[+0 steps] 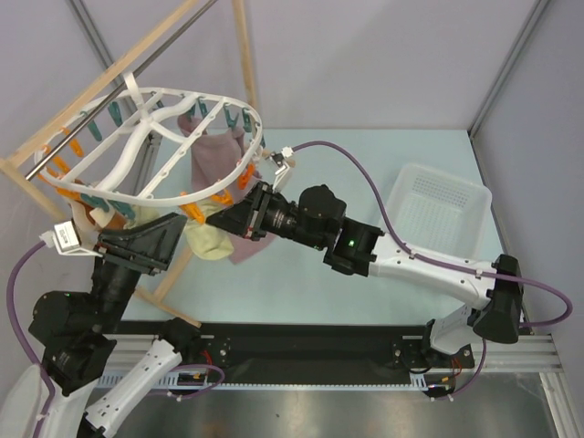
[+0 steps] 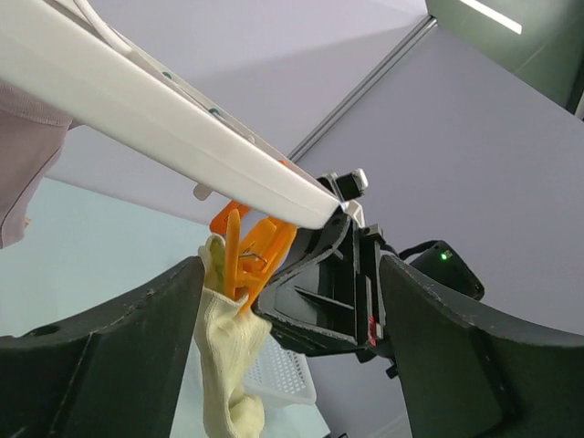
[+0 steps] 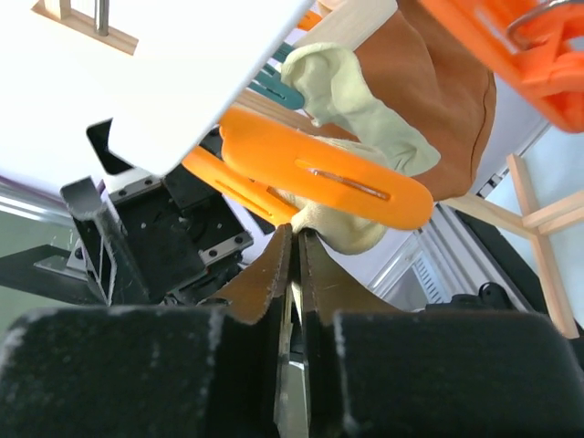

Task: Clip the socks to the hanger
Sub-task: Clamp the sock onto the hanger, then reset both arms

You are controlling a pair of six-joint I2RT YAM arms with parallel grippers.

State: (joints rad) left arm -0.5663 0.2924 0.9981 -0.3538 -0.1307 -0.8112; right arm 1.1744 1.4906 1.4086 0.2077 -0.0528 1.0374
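Note:
The white oval hanger [image 1: 151, 137] hangs from a wooden rack at the upper left, rimmed with teal and orange pegs. A cream-yellow sock [image 1: 208, 239] hangs from an orange peg [image 1: 194, 213] on its near rim. In the left wrist view the sock [image 2: 224, 356] hangs from that peg [image 2: 251, 255] under the rim [image 2: 164, 128]. My left gripper [image 2: 292, 310] is open, its fingers on either side of the sock without touching it. My right gripper [image 3: 294, 239] is shut, its tips pinching the sock's edge [image 3: 342, 233] just below the peg [image 3: 319, 178].
A mauve-pink cloth [image 1: 217, 151] hangs from the hanger's far side. An orange-brown cloth [image 3: 438, 100] hangs to the left of the sock. A white perforated basket [image 1: 438, 210] stands at the right on the pale green table. The wooden rack's legs [image 1: 169, 306] stand close to the left arm.

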